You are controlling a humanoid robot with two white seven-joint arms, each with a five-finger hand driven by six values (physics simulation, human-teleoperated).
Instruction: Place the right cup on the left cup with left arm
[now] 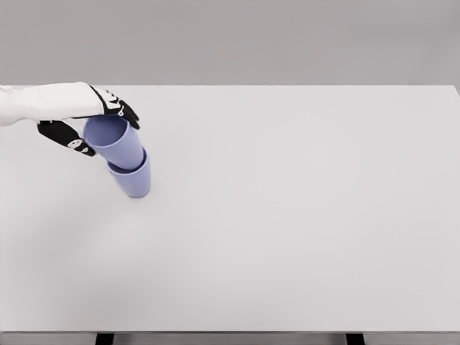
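Observation:
Two lavender-blue cups stand nested at the table's left. The upper cup [115, 141] sits tilted inside the lower cup [132, 180], its mouth leaning toward the left. My left hand [92, 126] comes in from the left edge and lies around the upper cup's rim. Its black fingers [122, 108] curve over the far side of the rim, and the thumb [70, 138] is at the near left side. The hand looks loosely spread about the rim; whether it presses the cup I cannot tell. My right arm does not show.
The white table [302, 215] stretches wide to the right and front of the cups. Its far edge meets a grey wall, and its front edge runs along the bottom of the picture.

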